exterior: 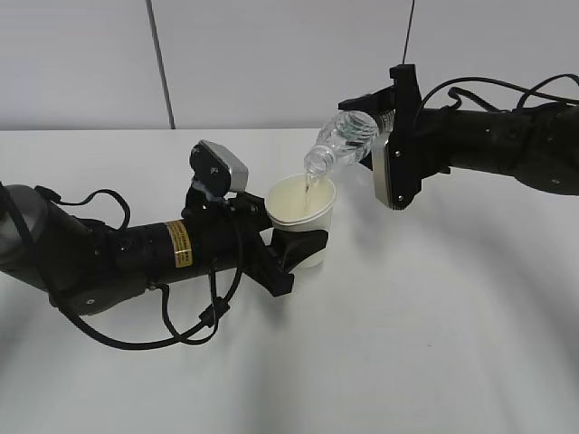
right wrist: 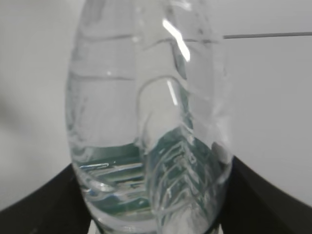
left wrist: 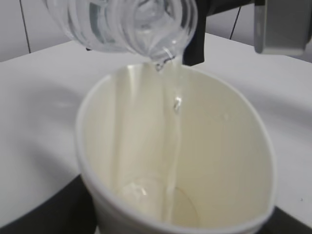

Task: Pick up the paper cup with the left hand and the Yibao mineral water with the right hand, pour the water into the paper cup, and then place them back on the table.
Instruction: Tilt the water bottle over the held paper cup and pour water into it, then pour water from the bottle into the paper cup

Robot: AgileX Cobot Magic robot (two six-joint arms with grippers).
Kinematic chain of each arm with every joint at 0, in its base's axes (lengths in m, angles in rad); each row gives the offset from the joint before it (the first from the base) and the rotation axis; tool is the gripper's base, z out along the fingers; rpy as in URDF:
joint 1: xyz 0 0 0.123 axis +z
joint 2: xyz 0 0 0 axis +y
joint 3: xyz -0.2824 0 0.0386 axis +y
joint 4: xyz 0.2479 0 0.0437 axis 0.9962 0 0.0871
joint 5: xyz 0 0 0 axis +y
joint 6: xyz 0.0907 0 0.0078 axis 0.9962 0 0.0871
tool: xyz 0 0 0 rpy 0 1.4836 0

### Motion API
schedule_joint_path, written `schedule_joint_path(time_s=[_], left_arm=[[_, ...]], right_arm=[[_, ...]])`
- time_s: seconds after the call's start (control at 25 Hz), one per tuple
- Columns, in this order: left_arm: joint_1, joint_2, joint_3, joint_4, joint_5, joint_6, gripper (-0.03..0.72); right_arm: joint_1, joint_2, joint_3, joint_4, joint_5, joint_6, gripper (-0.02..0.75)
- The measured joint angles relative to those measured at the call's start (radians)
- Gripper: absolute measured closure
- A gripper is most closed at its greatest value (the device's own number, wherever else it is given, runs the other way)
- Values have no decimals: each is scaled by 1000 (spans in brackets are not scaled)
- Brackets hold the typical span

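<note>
- Step in hand: the pour. The bottle (exterior: 344, 140) sits upper centre of the exterior view, tipped neck-down to the left, with its mouth just above the cup (exterior: 302, 212) at frame centre.
- Left gripper (exterior: 303, 246) is clamped around the cup's lower wall and holds it clear of the table (exterior: 434, 344). The cup looks roughly upright, leaning slightly.
- Right gripper (exterior: 384, 122) is clenched on the bottle's rear half. In the right wrist view the bottle (right wrist: 146, 122) fills the frame, dark jaws at both lower corners.
- The left wrist view shows a thin stream (left wrist: 175, 146) dropping from the bottle mouth down the cup's far inner wall (left wrist: 219, 161). A small pool is gathering at the bottom, so I judge the fill is at an early stage.
- Keep the mouth over the rim's centre. It now sits toward the upper edge of the cup in the wrist view, and a drift further that way would likely spill.
- Hold the tilt steady. A steeper angle risks glugging and splash on an uncapped bottle.
- Keep the cup level and still. Paper walls deform, and the rim (left wrist: 175, 73) already looks oval in the left wrist view, so do not squeeze harder.
- Water remains in the bottle, pooled at the lower part of the right wrist view. Stop before the cup gets near full.
- Rotate the bottle upright before you move either arm apart.
</note>
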Motion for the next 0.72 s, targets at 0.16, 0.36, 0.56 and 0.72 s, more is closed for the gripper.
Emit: schedule_joint_path(time_s=[0.16, 0.36, 0.56, 0.72], left_arm=[[0, 0, 0, 2, 0, 0, 276], [0, 0, 0, 9, 1, 0, 276], [0, 0, 0, 10, 1, 0, 276], [0, 0, 0, 10, 1, 0, 276]], right_arm=[[0, 0, 0, 1, 0, -17, 237], [0, 0, 0, 6, 0, -33, 237], [0, 0, 0, 12, 0, -46, 237], [0, 0, 0, 15, 0, -55, 237]])
